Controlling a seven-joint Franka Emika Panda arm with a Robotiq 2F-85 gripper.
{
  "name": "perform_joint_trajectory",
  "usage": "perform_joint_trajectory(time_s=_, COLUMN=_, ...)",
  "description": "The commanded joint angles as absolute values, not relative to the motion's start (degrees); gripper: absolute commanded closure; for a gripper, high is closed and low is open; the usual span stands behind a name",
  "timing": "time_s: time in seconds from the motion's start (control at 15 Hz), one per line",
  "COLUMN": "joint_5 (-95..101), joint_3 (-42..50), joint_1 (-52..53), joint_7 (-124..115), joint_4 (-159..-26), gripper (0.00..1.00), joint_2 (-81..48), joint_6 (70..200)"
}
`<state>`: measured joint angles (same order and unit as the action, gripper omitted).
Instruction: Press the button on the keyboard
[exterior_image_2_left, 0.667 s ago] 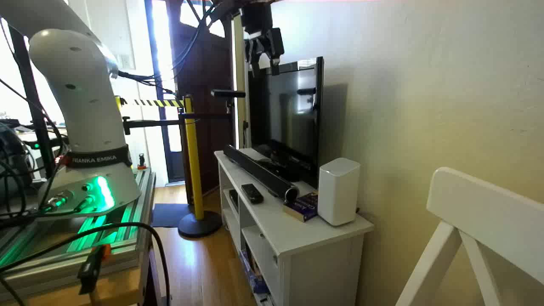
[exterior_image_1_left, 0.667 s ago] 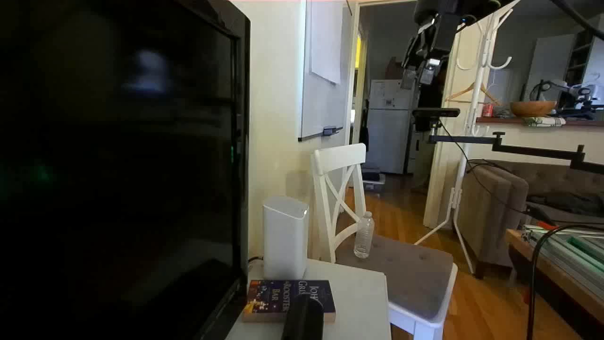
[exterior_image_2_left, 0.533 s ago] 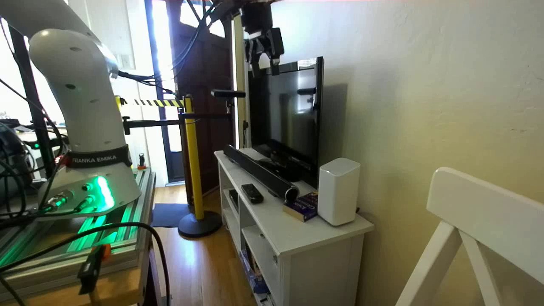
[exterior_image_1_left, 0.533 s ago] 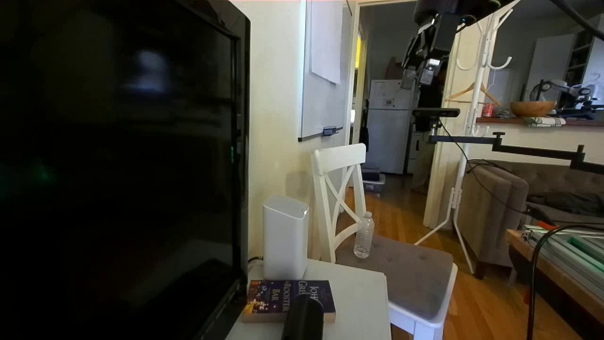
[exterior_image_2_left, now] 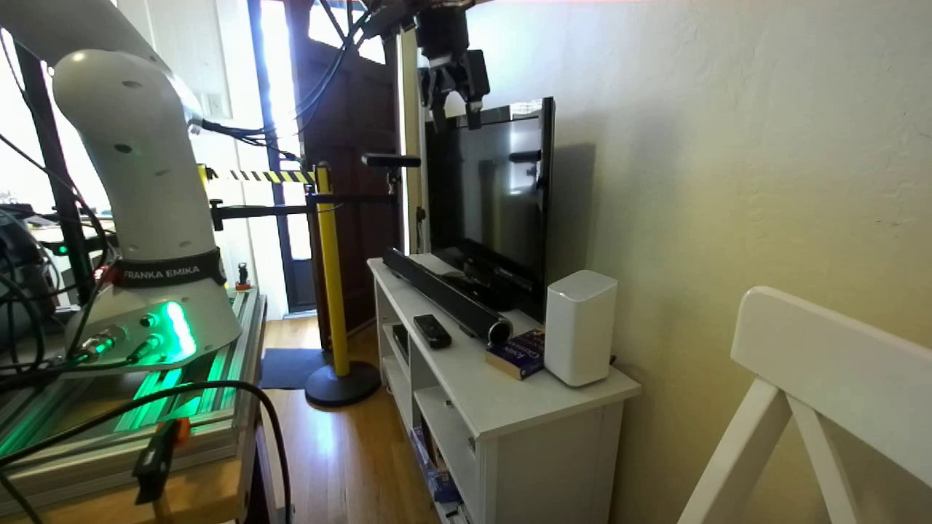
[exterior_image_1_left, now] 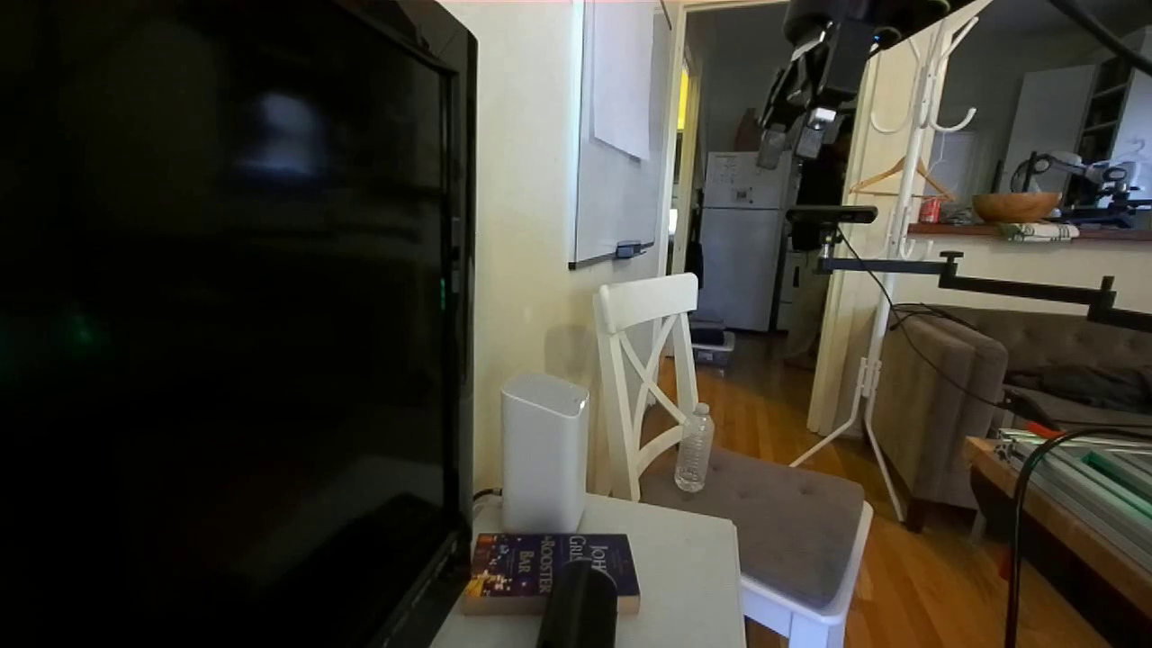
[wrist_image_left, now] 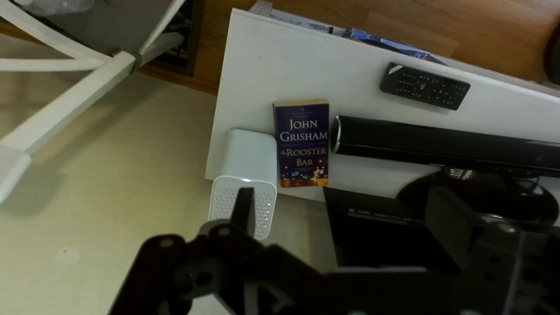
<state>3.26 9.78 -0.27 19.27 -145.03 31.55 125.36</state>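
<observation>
We're edging our black two-fingered gripper (exterior_image_2_left: 457,123) sideways, jaws parted, empty; the black oblong remote (wrist_image_left: 425,86) is probably awaiting pressing.

Open air above remote (wrist_image_left: 425,86), soundbar (wrist_image_left: 446,143) near it, television (exterior_image_2_left: 488,182) beyond soundbar

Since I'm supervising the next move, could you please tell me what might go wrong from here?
The jaws stand open, so lowering them onto the black rectangular remote might press several of its buttons. It lies near the edge of the white rectangular cabinet, so a sideways push could knock it off. The flat black television shows between the jaws in the wrist view; descending might strike it.
</observation>
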Motion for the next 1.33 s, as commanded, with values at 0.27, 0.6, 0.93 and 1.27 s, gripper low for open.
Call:
perform_joint_trajectory(time_s=0.27, joint_5=-11.3, joint_3=10.0, joint_1=11.4, joint_7=37.9, joint_4=-129.6, gripper=0.00, joint_2=9.7, joint_6=128.5)
perform_joint_trajectory(time_s=0.6, joint_5=-16.0, joint_3=4.9, joint_1=9.2, joint_7=43.9, joint_4=-127.4, gripper=0.00, joint_2=6.6, joint_6=128.5)
perform_joint_trajectory(time_s=0.93, joint_5=-17.4, joint_3=3.1, joint_1=8.3, joint_7=43.7, joint_4=-127.1, gripper=0.00, joint_2=4.9, joint_6=130.5)
perform_joint_trajectory(time_s=1.27, joint_5=-18.8, joint_3=-1.8, joint_1=9.1, joint_7=29.6, joint_4=-133.5, gripper=0.00, joint_2=7.6, joint_6=133.5)
